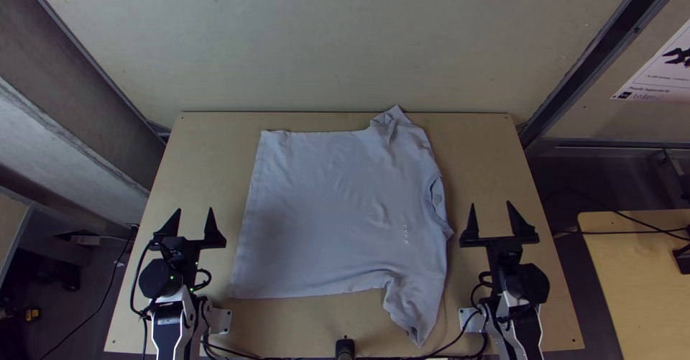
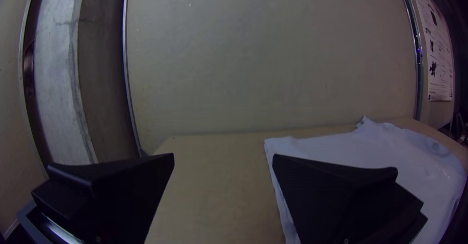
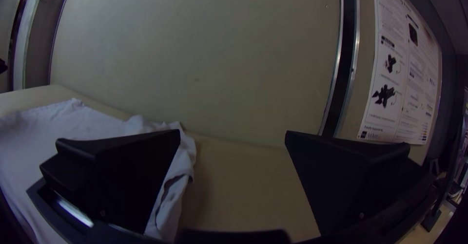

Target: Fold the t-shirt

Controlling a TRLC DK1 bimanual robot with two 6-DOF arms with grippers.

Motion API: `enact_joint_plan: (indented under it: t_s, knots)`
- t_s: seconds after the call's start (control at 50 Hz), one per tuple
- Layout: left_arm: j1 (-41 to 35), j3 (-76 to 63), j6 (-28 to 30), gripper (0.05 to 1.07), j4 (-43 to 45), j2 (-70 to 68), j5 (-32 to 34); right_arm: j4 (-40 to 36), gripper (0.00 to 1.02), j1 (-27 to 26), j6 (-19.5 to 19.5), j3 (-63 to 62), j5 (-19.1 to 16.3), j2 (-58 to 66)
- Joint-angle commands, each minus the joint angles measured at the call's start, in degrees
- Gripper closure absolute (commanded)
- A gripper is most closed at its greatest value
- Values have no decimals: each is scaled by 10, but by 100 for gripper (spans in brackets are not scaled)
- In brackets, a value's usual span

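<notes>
The pale grey cotton t-shirt (image 1: 323, 209) lies spread, somewhat wrinkled, across the middle of the light wooden worktop (image 1: 200, 144); its far sleeve meets the far edge, its near sleeve points towards the near edge; the black left gripper (image 1: 194, 209) gapes empty over bare wood by the left edge — the black right gripper (image 1: 490, 203), likewise parted and empty, has room by the right edge.

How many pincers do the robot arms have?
2. The left pincer is open beside the hem of the T-shirt; the right pincer is open beside its collar.
</notes>
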Motion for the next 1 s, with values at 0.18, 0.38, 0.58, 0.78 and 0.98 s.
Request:
enact_joint_plan:
  t_s: [0.18,0.38,0.58,0.78,0.98]
  knots:
    - [-17,105,-4,10,14,78,5,76,4,36,-59,72,4,22]
    - [-33,217,-13,10,44,199,4,114,4,44,-59,171,5,145]
    - [-45,349,-21,10,57,322,2,135,4,39,-59,285,6,271]
    - [-46,453,-20,10,67,429,-18,133,4,20,-59,404,17,390]
    - [-74,568,-21,10,40,527,-23,71,4,18,-60,540,51,509]
